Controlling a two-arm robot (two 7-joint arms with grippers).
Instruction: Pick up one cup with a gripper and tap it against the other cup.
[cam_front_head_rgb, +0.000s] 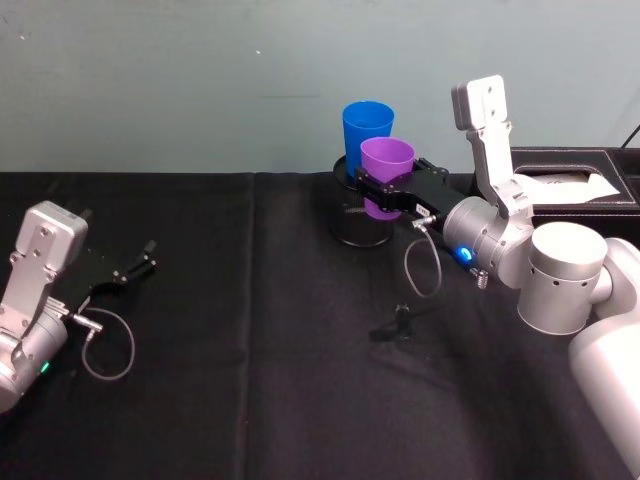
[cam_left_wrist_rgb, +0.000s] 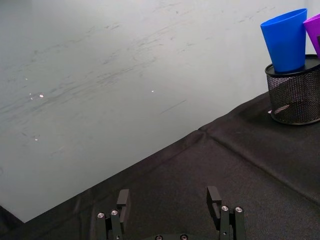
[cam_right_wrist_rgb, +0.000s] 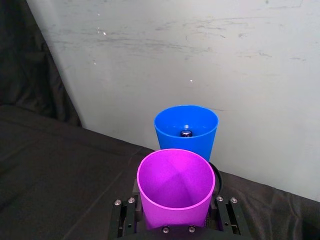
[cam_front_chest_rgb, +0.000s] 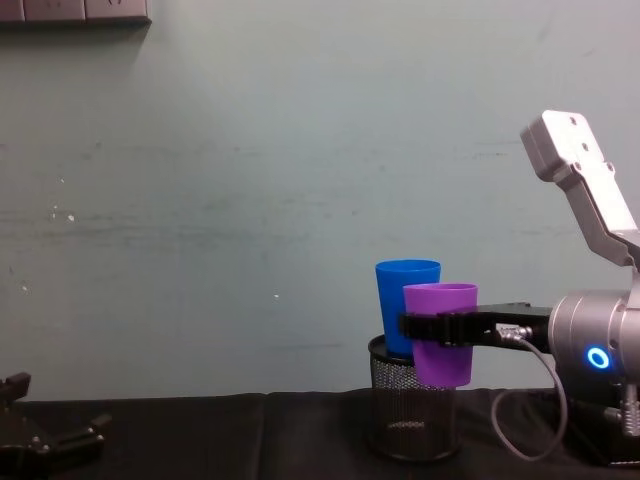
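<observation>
While clenched on the purple cup (cam_front_head_rgb: 387, 158), holds it upright and clear of the tabletop (cam_front_head_rgb: 250, 330) in the right claw (cam_front_head_rgb: 382, 193), by the far edge, right of centre; hangs it over the near rim of the mesh holder (cam_front_head_rgb: 360, 228), just in front of the blue cup (cam_front_head_rgb: 367, 125) standing on that holder; touching or apart, cannot tell; has the left claw (cam_front_head_rgb: 135, 268), released and empty, low near the left edge.

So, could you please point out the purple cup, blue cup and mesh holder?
purple cup (cam_front_head_rgb: 388, 165), head view, upper wall.
blue cup (cam_front_head_rgb: 358, 130), head view, side wall.
mesh holder (cam_left_wrist_rgb: 295, 100), left wrist view, mesh side.
</observation>
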